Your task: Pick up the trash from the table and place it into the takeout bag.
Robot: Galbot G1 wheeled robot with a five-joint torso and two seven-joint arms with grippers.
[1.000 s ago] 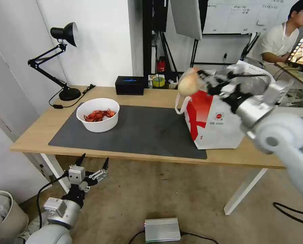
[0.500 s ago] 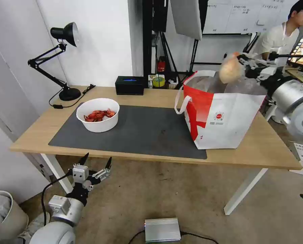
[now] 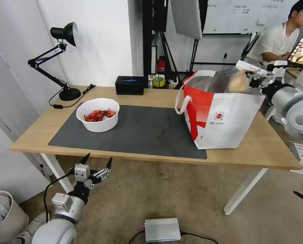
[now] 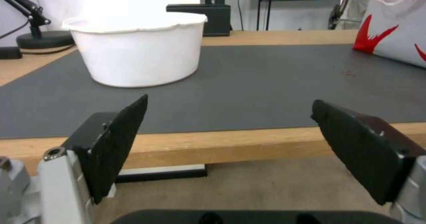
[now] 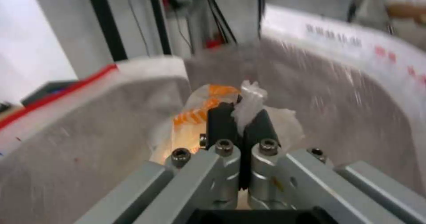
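Two arms belong to this robot, and they sit far apart at the light wooden table (image 3: 151,96). On its right half stands the takeout bag (image 3: 222,117), red and white, mouth open, foil lining showing, with its near left corner on the dark grey mat (image 3: 141,132). At the mat's far left corner rests the white bowl (image 3: 98,114), red crayfish shells heaped inside. Along the table's far edge stands a black tissue box (image 3: 129,85), with a black desk lamp (image 3: 61,61) off to the left. The right gripper (image 3: 251,80) reaches in over the bag's right rim, its fingers (image 5: 222,120) clenched tight on the twisted neck of the small clear bag (image 3: 238,82) of tan food, which hangs inside the bag's mouth. The left gripper (image 3: 95,163) waits a little above tabletop height, in front of the table's near left edge, pointing at the bowl, its black pads (image 4: 119,140) spread wide and grasping nothing.
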